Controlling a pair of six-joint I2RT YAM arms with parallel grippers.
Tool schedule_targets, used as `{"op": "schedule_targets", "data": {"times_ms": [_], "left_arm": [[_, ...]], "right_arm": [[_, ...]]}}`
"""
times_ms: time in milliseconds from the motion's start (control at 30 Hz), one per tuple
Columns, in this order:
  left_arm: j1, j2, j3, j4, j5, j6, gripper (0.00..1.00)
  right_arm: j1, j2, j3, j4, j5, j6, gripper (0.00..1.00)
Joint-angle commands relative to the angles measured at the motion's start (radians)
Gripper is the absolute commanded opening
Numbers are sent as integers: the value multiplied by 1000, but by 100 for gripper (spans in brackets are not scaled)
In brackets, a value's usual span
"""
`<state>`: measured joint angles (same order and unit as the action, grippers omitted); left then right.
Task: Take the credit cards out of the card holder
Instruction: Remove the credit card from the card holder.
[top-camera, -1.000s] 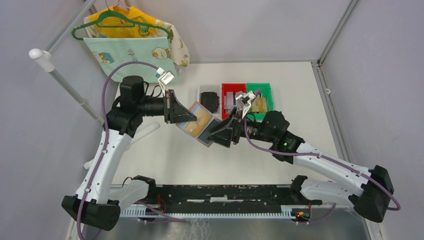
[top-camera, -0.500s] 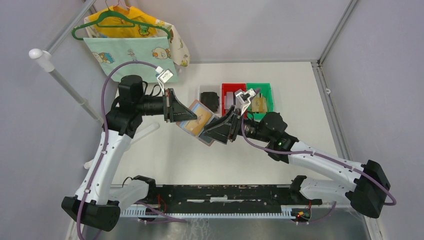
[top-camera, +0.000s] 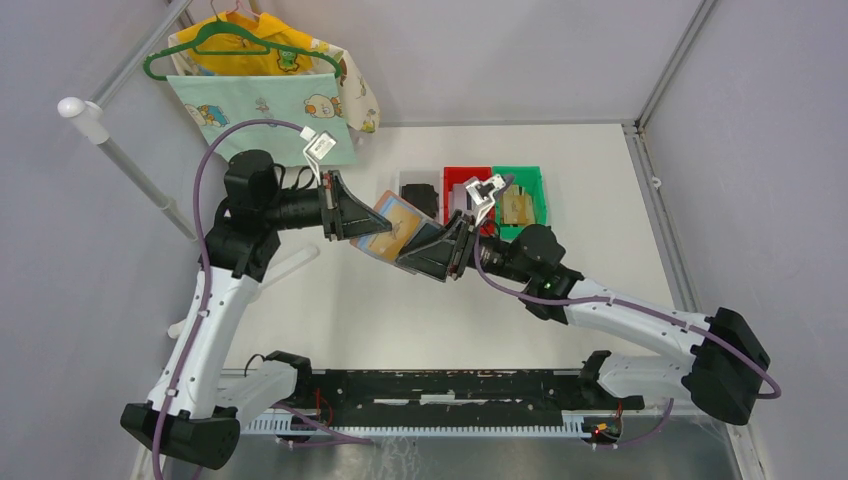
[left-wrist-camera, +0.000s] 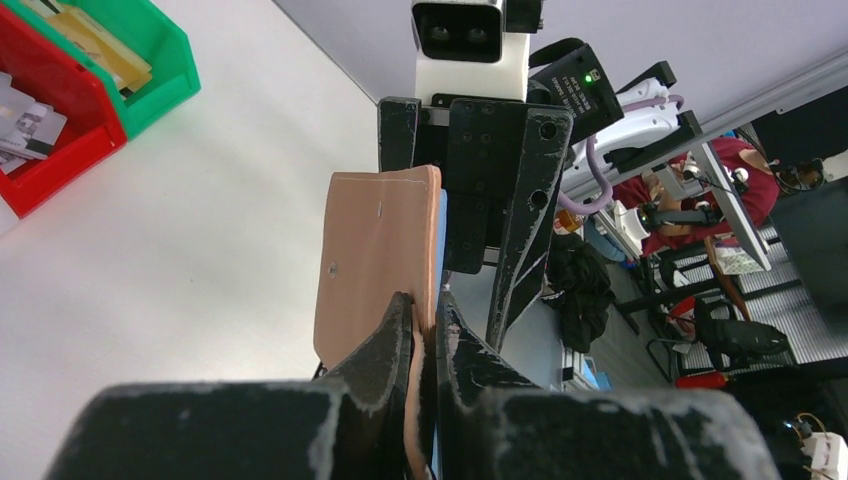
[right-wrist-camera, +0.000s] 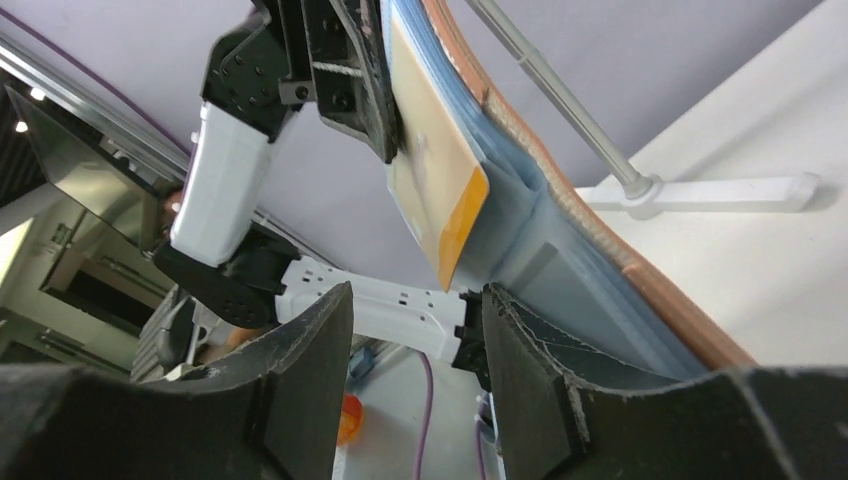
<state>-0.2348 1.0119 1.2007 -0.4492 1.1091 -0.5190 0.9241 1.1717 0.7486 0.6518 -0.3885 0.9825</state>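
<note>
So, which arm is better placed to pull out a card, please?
Right: the right pincer is open facing the protruding card, while the left pincer is shut on the card holder.

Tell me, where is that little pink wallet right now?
In the top view the card holder is held mid-scene between both tools, its left edge clamped by the left tool, the open right tool at its right, a black block just behind.

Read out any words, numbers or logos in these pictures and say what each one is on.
No text is readable in any view.
Card in the wallet: print too blurred to read.
Cards in the red bin: too small to read.
Hanging cloth: cartoon figures only, no words legible.
</note>
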Motion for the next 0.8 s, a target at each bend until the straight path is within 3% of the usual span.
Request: {"op": "schedule_targets", "data": {"times_ms": [0,233,400,600,767], "left_arm": [[-1,-37,5,90,63,-102,2],[-2,-45,2,124,73,-148,2],[-2,-53,-13,142,67,-174,2],[-1,-52,-27,149,61,-174,4],[-1,-45,-28,146,69,-174,8]], "right_arm": [[1,28,4,212,23,75,56],[1,54,-21,338,30,134,53],[2,77,-52,522,45,191,45],[7,113,-29,614,49,232,34],[9,117,-22,611,49,232,13]]}}
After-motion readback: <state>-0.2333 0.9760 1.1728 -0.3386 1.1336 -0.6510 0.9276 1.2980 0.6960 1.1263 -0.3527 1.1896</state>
